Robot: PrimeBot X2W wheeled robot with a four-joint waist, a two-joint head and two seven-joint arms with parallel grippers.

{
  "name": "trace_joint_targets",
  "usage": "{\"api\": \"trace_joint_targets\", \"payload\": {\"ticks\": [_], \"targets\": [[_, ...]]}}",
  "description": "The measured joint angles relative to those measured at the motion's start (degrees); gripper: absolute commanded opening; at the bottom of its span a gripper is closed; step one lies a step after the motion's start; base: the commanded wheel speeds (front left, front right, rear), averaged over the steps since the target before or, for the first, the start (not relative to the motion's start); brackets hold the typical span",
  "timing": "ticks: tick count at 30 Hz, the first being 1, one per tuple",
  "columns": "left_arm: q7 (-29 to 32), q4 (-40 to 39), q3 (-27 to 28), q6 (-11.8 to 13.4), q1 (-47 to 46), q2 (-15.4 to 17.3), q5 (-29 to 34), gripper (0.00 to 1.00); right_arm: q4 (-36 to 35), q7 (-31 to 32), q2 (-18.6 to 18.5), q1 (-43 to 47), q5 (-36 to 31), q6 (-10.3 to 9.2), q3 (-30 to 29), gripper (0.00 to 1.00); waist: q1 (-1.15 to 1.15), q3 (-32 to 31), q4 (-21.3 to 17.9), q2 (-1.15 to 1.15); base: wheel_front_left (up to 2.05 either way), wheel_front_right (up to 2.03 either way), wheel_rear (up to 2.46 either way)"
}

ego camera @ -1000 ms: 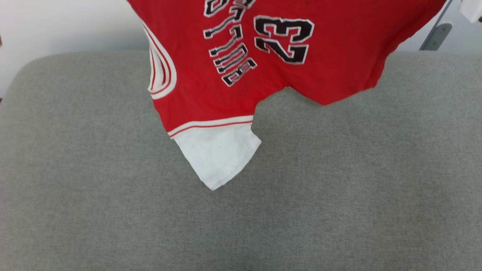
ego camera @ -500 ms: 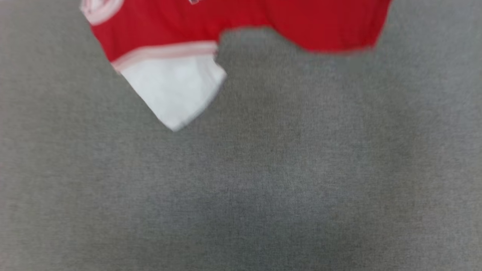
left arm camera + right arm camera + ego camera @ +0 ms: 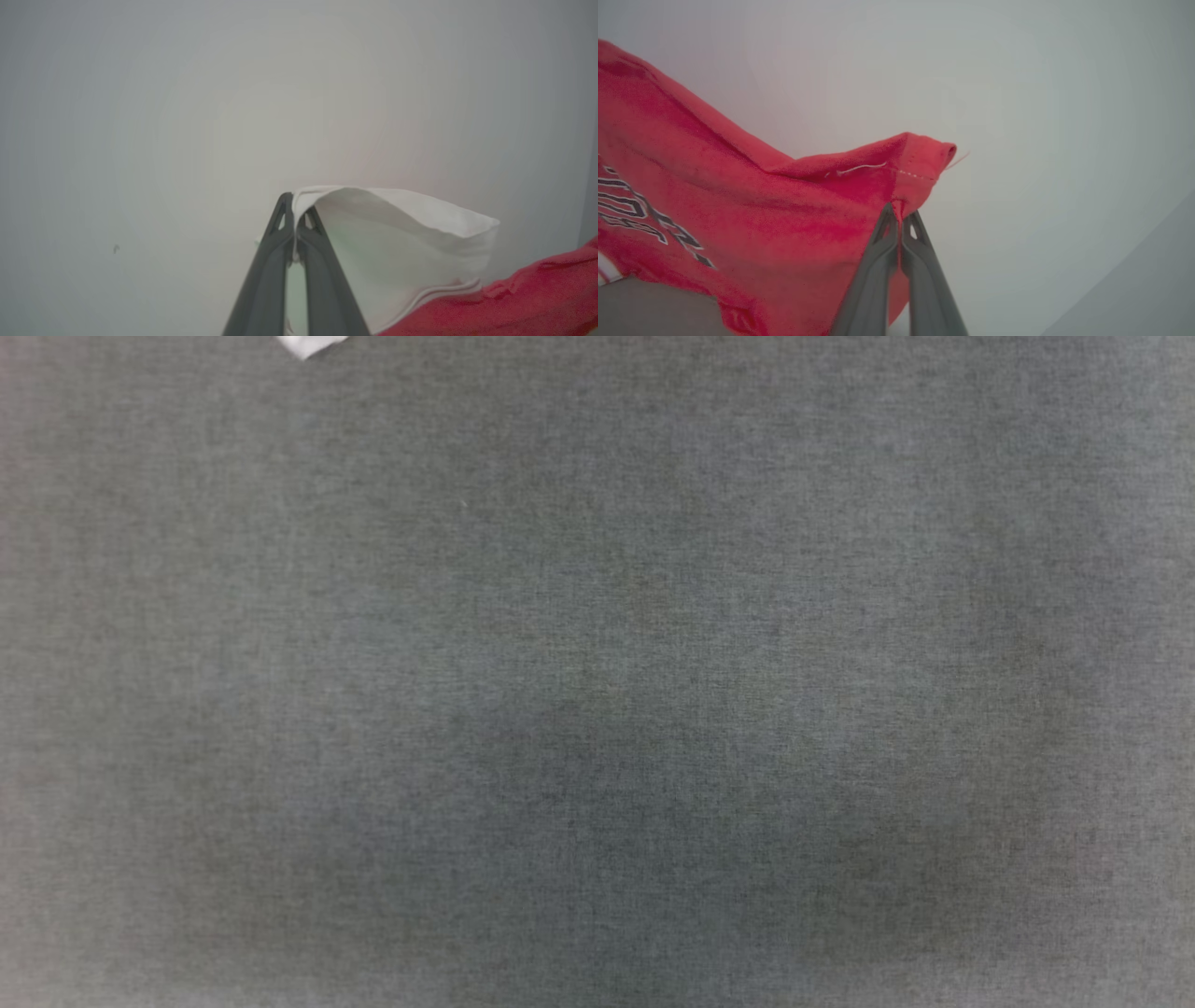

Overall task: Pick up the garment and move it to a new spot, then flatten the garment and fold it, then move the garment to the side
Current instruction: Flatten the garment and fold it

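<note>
Head view sits lower than second ago: white sleeve tip at top edge, over grey woven cushion [image 3: 597,709]. Left gripper [image 3: 295,219] clenched on sleeve edge, right gripper [image 3: 900,217] on red hem (black lettering [image 3: 640,210] unreadable).

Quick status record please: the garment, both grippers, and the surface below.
garment: red jersey, lifted and hanging between both grippers, not laid flat
left gripper: fingers shut on the white sleeve
right gripper: fingers shut on a red hemmed corner
surface: grey fabric; a white sleeve tip shows at the head view's top edge
</note>
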Motion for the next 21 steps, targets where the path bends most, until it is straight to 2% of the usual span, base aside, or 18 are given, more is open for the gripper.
{"api": "trace_joint_targets", "payload": {"ticks": [3, 7, 14, 17, 21], "targets": [[5.46, -3.66, -4.04, -0.02, 5.94, 2.52, -4.2, 0.0, 3.16, 1.47, -0.19, 2.85, 2.52, 0.0, 2.85, 0.0, 0.0, -0.77, 0.47, 0.0, 0.0, 0.0, 0.0], [13.16, -9.26, -8.89, -0.08, 14.58, 7.4, -10.06, 0.0, 5.04, 4.93, -0.86, 7.93, 9.0, 0.0, 6.95, 0.0, 0.0, -2.9, 1.26, 0.0, 0.0, 0.0, 0.0], [27.0, -17.63, -13.34, -0.02, 29.99, 14.0, -20.12, 0.0, -0.41, 14.88, -4.79, 19.95, 22.5, 0.0, 13.7, 0.0, 0.0, -7.68, 2.59, 0.0, 0.0, 0.0, 0.0], [31.08, -23.97, -14.74, 2.33, 35.84, 16.94, -23.17, 0.0, -6.39, 21.16, -7.2, 25.98, 28.56, 0.0, 15.75, 0.0, 0.0, -9.96, 3.01, 0.0, 0.0, 0.0, 0.0], [34.49, -35.24, -16.08, 8.0, 43.2, 21.75, -26.91, 0.0, -15.26, 29.48, -11.12, 35.54, 35.13, -0.01, 16.13, 0.0, 0.0, -13.01, 3.42, 0.0, 0.0, 0.0, 0.0]]}}
